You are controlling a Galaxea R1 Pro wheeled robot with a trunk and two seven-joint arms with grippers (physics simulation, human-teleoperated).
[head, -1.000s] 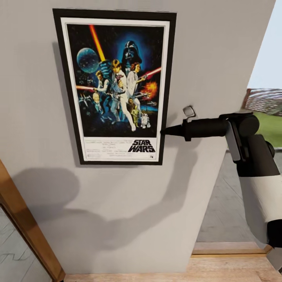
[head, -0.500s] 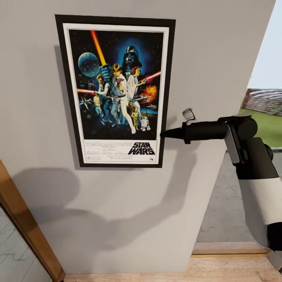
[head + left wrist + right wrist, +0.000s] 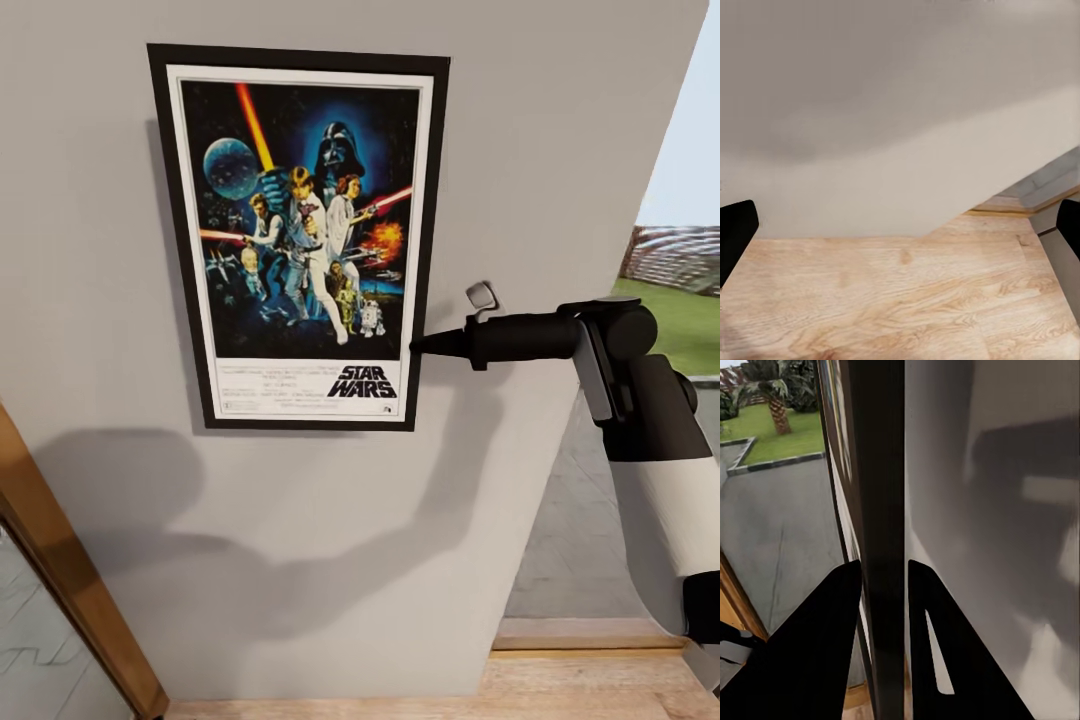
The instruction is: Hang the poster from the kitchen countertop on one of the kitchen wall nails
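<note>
The Star Wars poster [image 3: 300, 230] stands upright, a little in front of the grey wall [image 3: 330, 560], its black frame and white border fully in sight. My right gripper [image 3: 418, 344] reaches in from the right and is shut on the poster's right edge, just above the logo. In the right wrist view the black frame edge [image 3: 881, 472] runs between the two dark fingers [image 3: 832, 645], which press on either side. My left gripper [image 3: 900, 225] is open, its fingers far apart over the wooden floor [image 3: 907, 300] with nothing between them. The kitchen countertop is out of view.
A wooden door frame [image 3: 60, 570] slants across the lower left. To the right of the wall an opening [image 3: 680, 310] shows lawn and paving outside. Light wooden floor [image 3: 600, 690] lies below the wall. A small silvery piece [image 3: 482, 295] sits just above the right gripper.
The poster has sunk slightly and drawn in toward the wall, its top edge lower than before. The right gripper has dropped a little with it, still holding the edge.
</note>
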